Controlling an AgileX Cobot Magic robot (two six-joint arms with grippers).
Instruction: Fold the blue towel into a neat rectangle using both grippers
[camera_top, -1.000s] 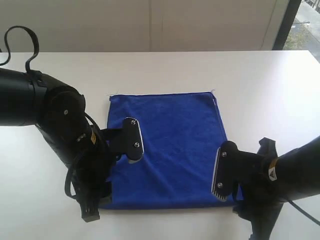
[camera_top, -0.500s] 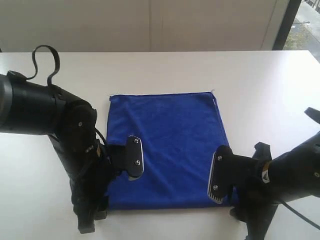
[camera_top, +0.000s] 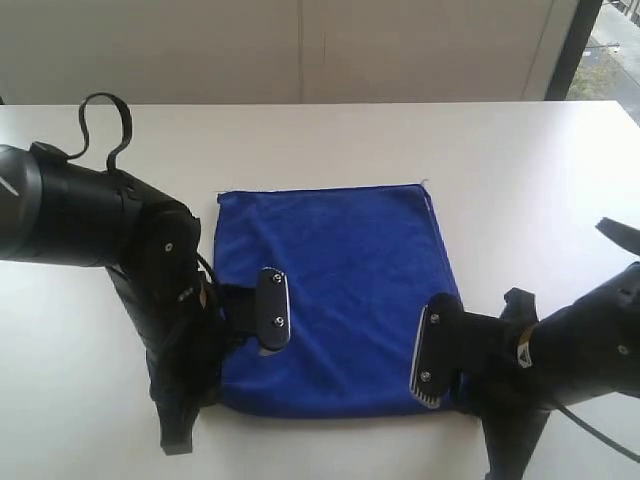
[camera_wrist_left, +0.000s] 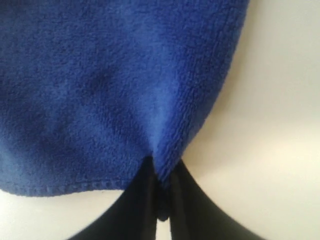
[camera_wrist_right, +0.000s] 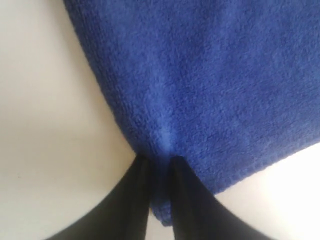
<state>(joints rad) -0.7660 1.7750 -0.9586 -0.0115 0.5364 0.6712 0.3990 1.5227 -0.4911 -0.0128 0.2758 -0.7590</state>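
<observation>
Left wrist view: left pincer (camera_wrist_left: 161, 172) pinches blue towel (camera_wrist_left: 100, 80).

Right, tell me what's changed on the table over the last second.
Both arms lowered to the towel's near edge. The left gripper and right gripper have each closed on a near corner of the rectangular royal-blue fleecy towel, puckering the cloth there. Unchanged: the towel's far edge and its flat, unfolded spread on the white table.
</observation>
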